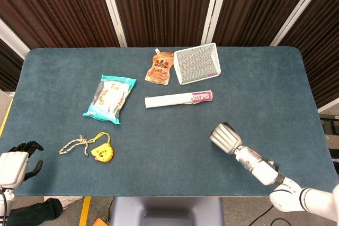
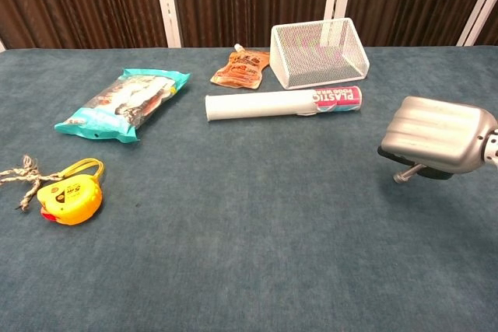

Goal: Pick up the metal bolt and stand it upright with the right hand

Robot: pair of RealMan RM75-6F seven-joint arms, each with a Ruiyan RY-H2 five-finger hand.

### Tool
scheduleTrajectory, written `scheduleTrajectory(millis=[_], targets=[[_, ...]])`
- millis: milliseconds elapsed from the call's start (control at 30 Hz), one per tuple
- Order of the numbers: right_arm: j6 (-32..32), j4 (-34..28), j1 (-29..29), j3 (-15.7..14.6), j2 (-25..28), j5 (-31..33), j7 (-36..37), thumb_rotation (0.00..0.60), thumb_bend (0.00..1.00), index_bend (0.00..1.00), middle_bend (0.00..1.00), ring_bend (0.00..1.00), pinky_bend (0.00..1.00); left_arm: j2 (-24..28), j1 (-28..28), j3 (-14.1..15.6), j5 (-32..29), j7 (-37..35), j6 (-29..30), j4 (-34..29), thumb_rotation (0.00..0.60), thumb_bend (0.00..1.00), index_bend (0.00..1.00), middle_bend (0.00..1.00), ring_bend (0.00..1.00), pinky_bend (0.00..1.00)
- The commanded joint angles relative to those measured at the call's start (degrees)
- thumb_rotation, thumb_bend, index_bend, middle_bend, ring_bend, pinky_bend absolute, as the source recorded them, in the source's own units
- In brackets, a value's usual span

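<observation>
While the right hand (image 2: 438, 145) hung low over the table's (image 2: 249, 254) right side, the bolt (image 2: 405, 174) sat beneath it, gripped from above. Only the bolt's lower end showed in the chest view, a short metal stub slanting down and to the left from under the curled fingers (image 2: 420, 134). Whether its tip touched the cloth or hung just above it could not be told. The fingers were closed in around the bolt, backs facing the chest camera. In the head view, the right hand (image 1: 225, 137) covered the bolt completely.

The left hand (image 1: 17, 160) was over the table's near left corner, well apart from everything on the surface. Its dark fingers were loosely curled and apart, holding nothing.

Remaining items, from the right hand outward:

- A white tube (image 2: 282, 103) with a pink printed label lay on its side near the table's middle, long axis running left to right, label end toward the right.
- A wire basket (image 2: 319, 52) sat just behind the tube, tipped so its mesh bottom faced the head camera.
- An orange pouch (image 2: 242, 68) with a spout lay flat just left of the basket.
- A teal snack bag (image 2: 124, 104) lay flat on the left half of the table.
- A yellow tape measure (image 2: 68, 194) lay near the front left edge, a knotted rope (image 2: 17, 174) attached to its loop and trailing left.
</observation>
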Motion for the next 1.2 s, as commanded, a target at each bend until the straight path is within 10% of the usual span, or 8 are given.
scheduleTrajectory(millis=[33, 667, 933, 1200], targets=[[0.2, 0.2, -0.1, 0.1, -0.2, -0.1, 0.2, 0.600, 0.43, 0.78, 0.94, 0.96, 1.00, 0.0, 0.0, 0.0, 0.0, 0.0, -0.1, 0.0, 0.600, 0.37, 0.41, 0.33, 0.33, 0.46], [2.2, 1.0, -1.0, 0.6, -0.6, -1.0, 2.5, 0.600, 0.40, 0.44, 0.94, 0.96, 1.00, 0.1, -0.1, 0.1, -0.2, 0.3, -0.3, -0.2, 0.600, 0.37, 0.41, 0.33, 0.33, 0.46], [8.2, -4.7, -4.1, 2.3, 2.2, 0.6, -0.7, 0.600, 0.13, 0.29, 0.93, 0.92, 1.00, 0.1, 0.0, 0.1, 0.1, 0.3, 0.0, -0.2, 0.600, 0.37, 0.41, 0.33, 0.33, 0.46], [19.4, -18.5, -11.5, 4.7, 8.0, 4.8, -0.4, 0.600, 0.02, 0.20, 0.55, 0.67, 0.89, 0.0, 0.1, 0.3, 0.9, 0.4, 0.6, -0.3, 0.600, 0.37, 0.41, 0.33, 0.33, 0.46]])
